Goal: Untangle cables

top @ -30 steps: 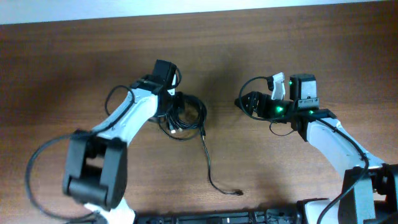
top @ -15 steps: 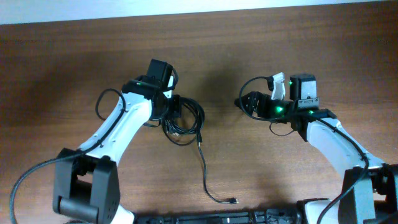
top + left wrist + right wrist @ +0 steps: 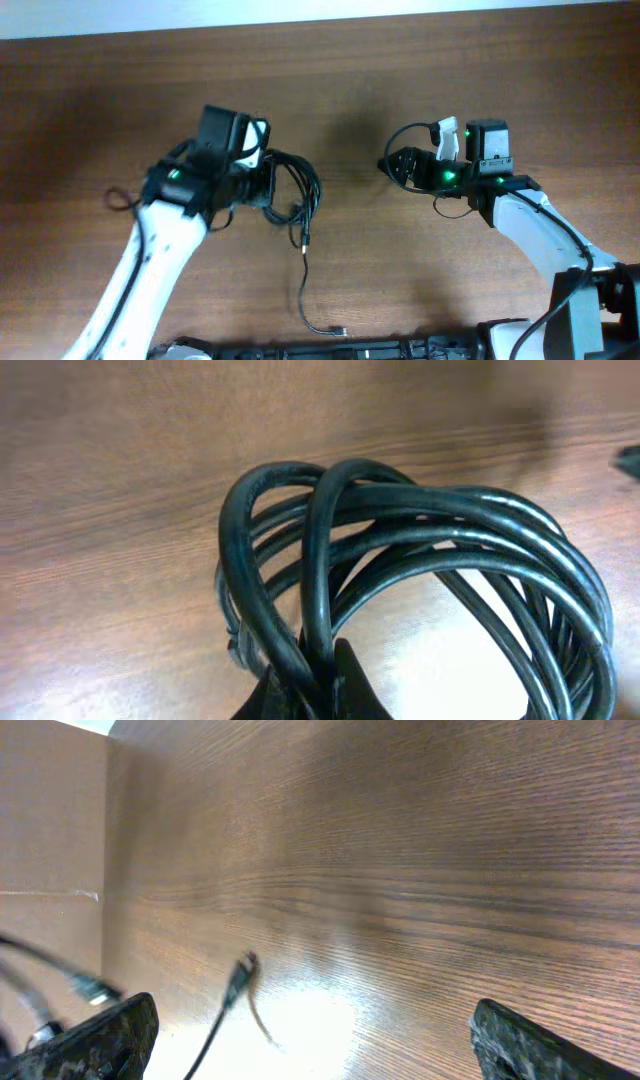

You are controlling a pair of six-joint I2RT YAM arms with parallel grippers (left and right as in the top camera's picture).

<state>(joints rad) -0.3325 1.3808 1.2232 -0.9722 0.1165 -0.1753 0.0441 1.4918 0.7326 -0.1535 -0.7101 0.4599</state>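
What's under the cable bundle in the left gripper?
Through the cable bundle loops, only the wooden table shows. The left gripper pinches the lower strands; the table is well below that.

One camera looks down from high over the table (image 3: 400, 80). Others sit close behind the left claw (image 3: 312, 685) and right claw (image 3: 315, 1045), all seeing cables (image 3: 450, 505).

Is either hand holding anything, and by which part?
The left hand grips the coiled black cable bundle where its loops bunch together at one edge of the coil. The right hand is open, holding nothing.
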